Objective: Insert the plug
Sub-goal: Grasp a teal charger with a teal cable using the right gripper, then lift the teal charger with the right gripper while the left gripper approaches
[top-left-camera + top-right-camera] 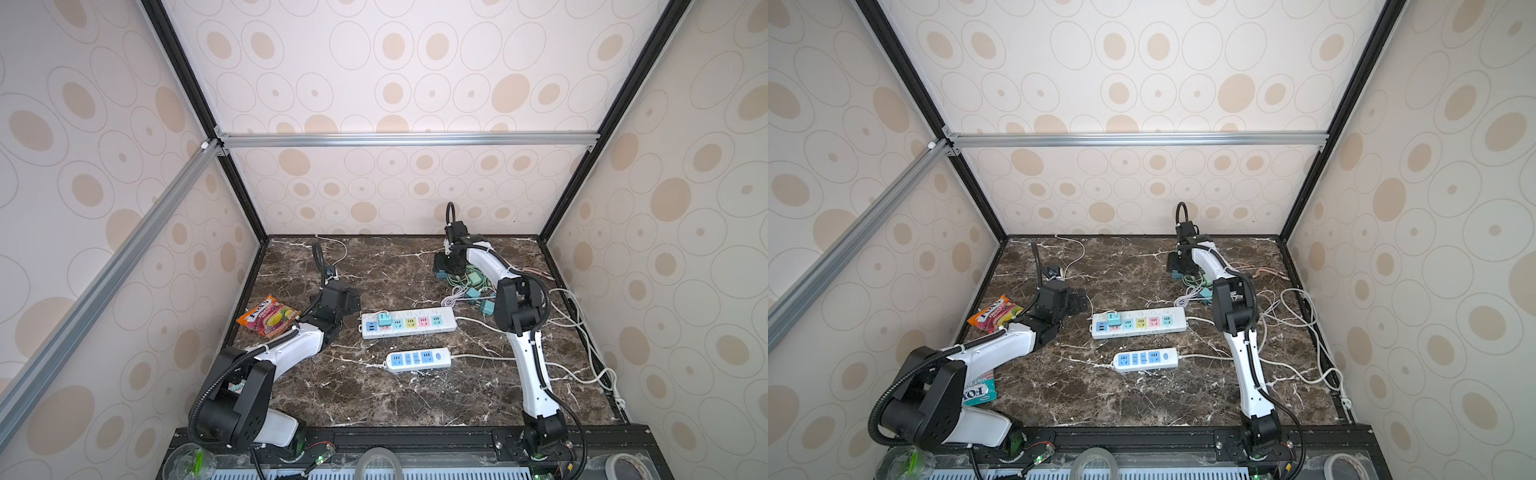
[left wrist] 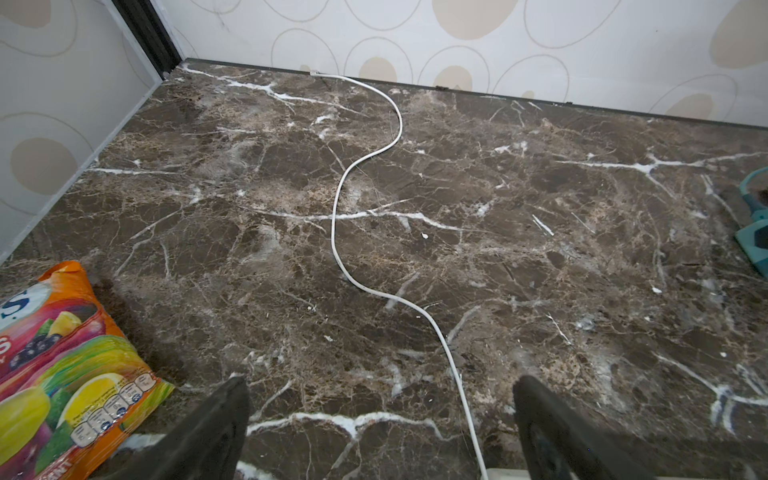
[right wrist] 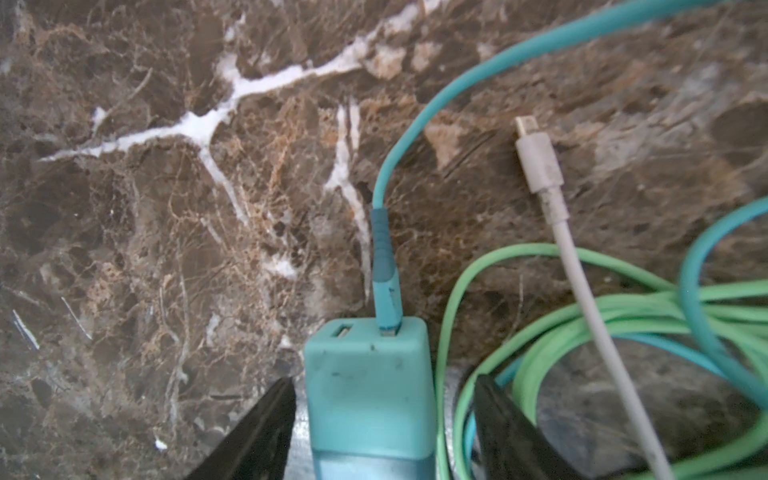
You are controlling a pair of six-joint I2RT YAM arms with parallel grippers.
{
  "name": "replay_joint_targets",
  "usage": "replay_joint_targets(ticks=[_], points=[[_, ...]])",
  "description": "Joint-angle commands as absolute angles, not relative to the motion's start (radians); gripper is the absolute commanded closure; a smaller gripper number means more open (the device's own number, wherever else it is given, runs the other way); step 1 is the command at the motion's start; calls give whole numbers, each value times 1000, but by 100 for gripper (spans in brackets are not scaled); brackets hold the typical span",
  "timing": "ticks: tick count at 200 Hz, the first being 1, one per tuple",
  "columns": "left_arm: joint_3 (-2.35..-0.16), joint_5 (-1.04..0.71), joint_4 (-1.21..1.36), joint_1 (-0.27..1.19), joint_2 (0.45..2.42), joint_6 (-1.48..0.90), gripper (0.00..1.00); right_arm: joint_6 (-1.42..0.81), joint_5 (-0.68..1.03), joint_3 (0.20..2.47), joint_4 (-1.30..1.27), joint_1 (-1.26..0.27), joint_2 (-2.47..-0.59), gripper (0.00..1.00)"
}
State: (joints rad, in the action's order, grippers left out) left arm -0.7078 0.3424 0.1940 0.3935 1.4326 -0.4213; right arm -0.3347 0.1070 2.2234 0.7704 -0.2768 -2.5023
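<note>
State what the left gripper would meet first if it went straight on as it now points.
Probably the white cable lying on the marble table, directly ahead of the left gripper; depth is unclear.

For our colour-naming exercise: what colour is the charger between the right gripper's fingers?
The charger is teal; it shows best in the right wrist view.

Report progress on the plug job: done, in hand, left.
Done: one teal plug already sits in the long strip.
In hand: the right gripper straddles a teal charger, jaws not yet closed on it. The left gripper is open and empty.
Left: grip the charger, lift it from the cables, carry it to the strip and push it into a free socket.
</note>
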Motion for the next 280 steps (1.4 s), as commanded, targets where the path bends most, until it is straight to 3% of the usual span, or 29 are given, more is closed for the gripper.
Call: replay_joint_targets(ticks=[1, 72, 182, 211, 245, 280], points=[[-751, 359, 177, 396, 1444, -404, 1, -281, 83, 2245, 829, -319, -2517, 35], [-767, 345, 155, 396, 1473, -410, 2, -194, -144, 2244, 844, -381, -2517, 39], [-795, 341, 125, 395, 1493, -403, 2, -190, -123, 2207, 821, -391, -2467, 55], [-799, 338, 118, 396, 1493, -406, 2, -180, -106, 2187, 808, -391, -2450, 64], [-824, 303, 78, 394, 1505, -442, 2, -135, -16, 1973, 613, -393, -2312, 75], [-875, 55, 67, 394, 1535, -399, 1, -26, 69, 1648, 316, -406, -2104, 80]])
